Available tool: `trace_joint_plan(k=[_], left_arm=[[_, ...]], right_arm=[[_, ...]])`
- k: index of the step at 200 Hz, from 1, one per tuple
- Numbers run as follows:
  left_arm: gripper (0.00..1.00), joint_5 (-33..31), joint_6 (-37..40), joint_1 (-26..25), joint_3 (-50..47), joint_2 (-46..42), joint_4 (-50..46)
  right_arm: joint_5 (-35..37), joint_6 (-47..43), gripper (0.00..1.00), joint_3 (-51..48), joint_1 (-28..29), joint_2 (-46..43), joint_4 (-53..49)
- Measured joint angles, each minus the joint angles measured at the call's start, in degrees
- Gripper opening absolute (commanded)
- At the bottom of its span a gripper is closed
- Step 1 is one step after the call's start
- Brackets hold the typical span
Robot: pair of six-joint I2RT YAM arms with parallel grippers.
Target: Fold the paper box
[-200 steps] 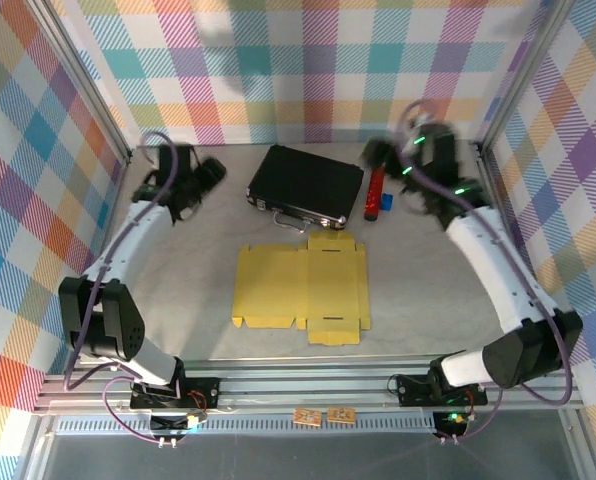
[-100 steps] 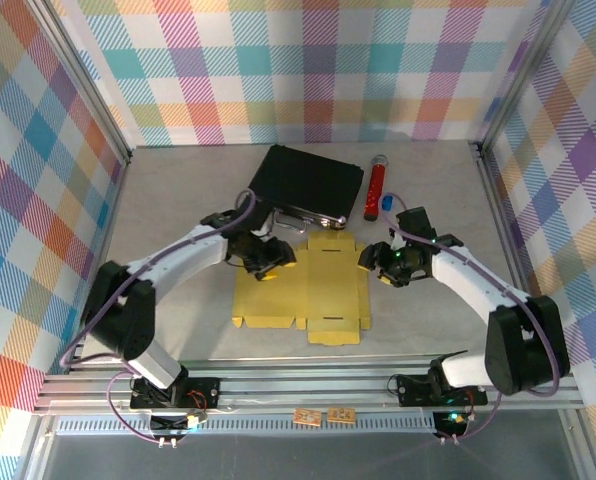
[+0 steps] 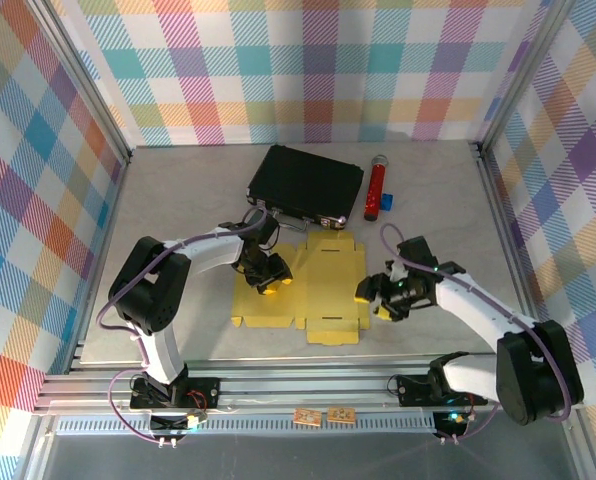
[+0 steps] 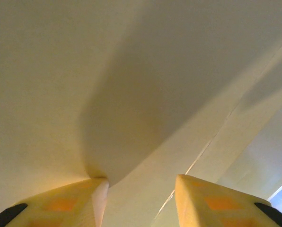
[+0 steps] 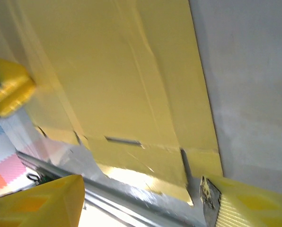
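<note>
Update: both arms are now hanging low over the paper box [image 3: 308,300], whereas a second ago they were moving above the back of the table. The left gripper [image 3: 269,280] is sitting over the sheet's far left panel, with the black case [image 3: 306,185] just beyond it. In its wrist view yellow card is filling everything ahead of the fingers [image 4: 65,205], which are standing partway apart with nothing between them. I can't tell if they're actually touching it. The right gripper [image 3: 368,292] is moving in at the sheet's right edge, jaws partly open. The slotted flap is lying just ahead of its fingers [image 5: 245,203], not pinched. The box itself is still lying flat and hasn't budged. So I'm reading this as the approach wrapping up and the first fold coming next, nothing creased so far.
</note>
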Motion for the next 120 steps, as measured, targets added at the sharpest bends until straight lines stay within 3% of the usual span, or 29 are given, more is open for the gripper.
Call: trace_joint_plan(k=[58,120], left_arm=[[0.42,-0.3,2.9,0.0,-0.6,0.0,0.2],[0.42,0.1,3.7,0.1,-0.6,0.0,0.2]], right_arm=[[-1.6,7.0,0.65,-4.3,10.8,2.4,5.2],[1.6,7.7,0.64,-6.3,11.9,1.7,6.6]])
